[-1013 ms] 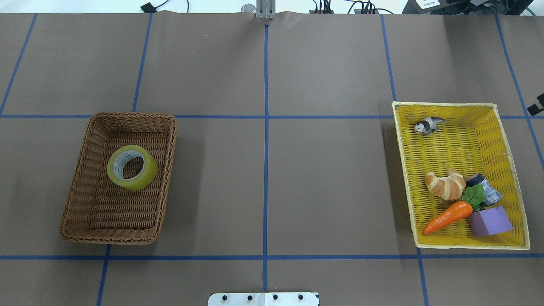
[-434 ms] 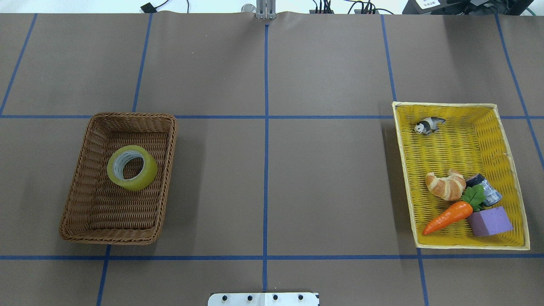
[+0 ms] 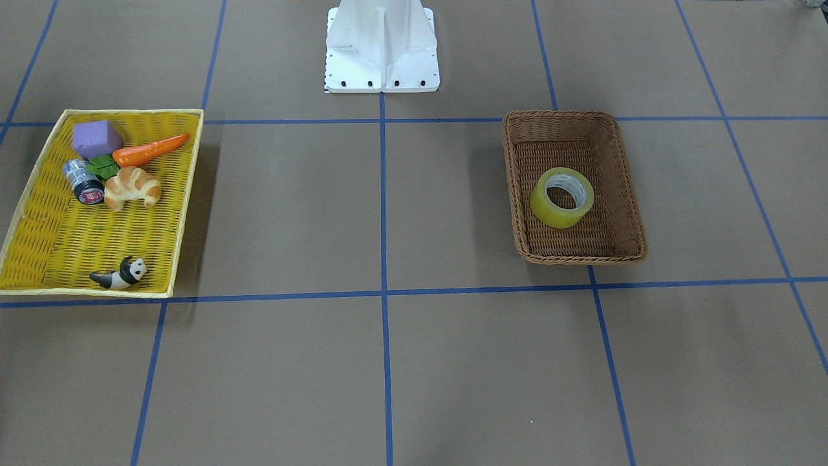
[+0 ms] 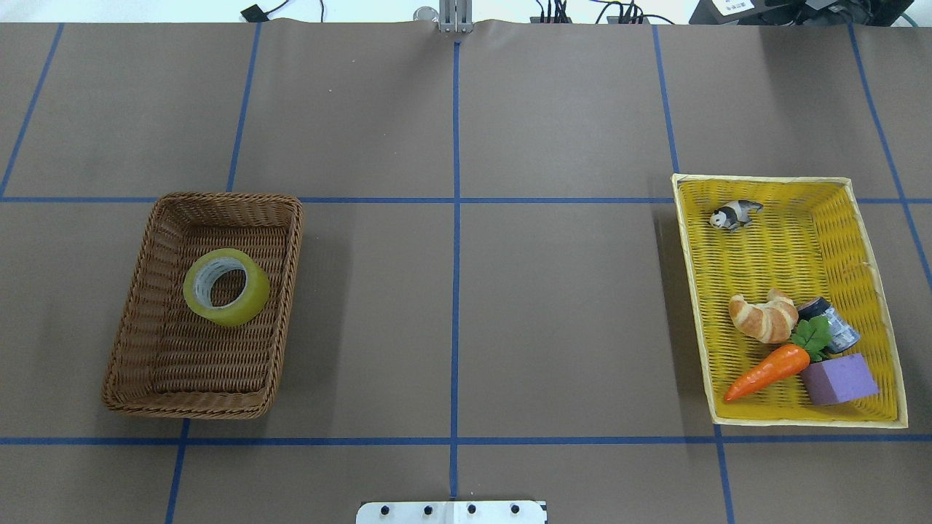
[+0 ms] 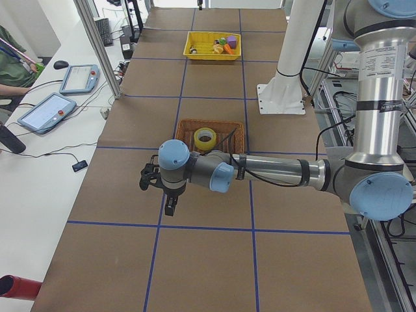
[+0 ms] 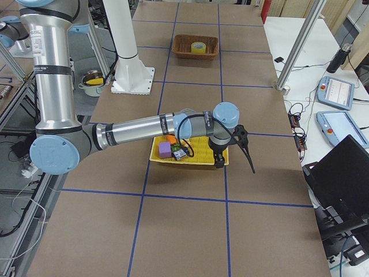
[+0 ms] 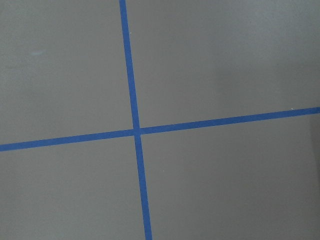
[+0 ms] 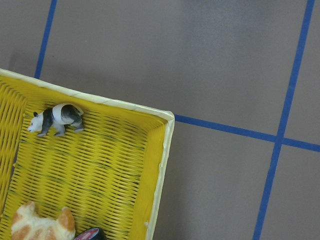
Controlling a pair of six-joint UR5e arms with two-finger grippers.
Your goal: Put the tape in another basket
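The yellow tray (image 4: 764, 247) sits well apart from the basket (image 4: 226, 196). The tape (image 4: 251, 291) lies flat inside the basket, near its middle (nothing touching it). The left gripper (image 5: 156, 192) hangs just beyond the basket, the right gripper (image 6: 236, 167) far off by the tray. I can't tell how either's jaws stand.

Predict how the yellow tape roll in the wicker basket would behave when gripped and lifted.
The tape roll lies flat, hole upward, so it probably won't roll unless tipped on edge. Its thick wound wall suggests stiffness. Its glossy film may prove slippery.
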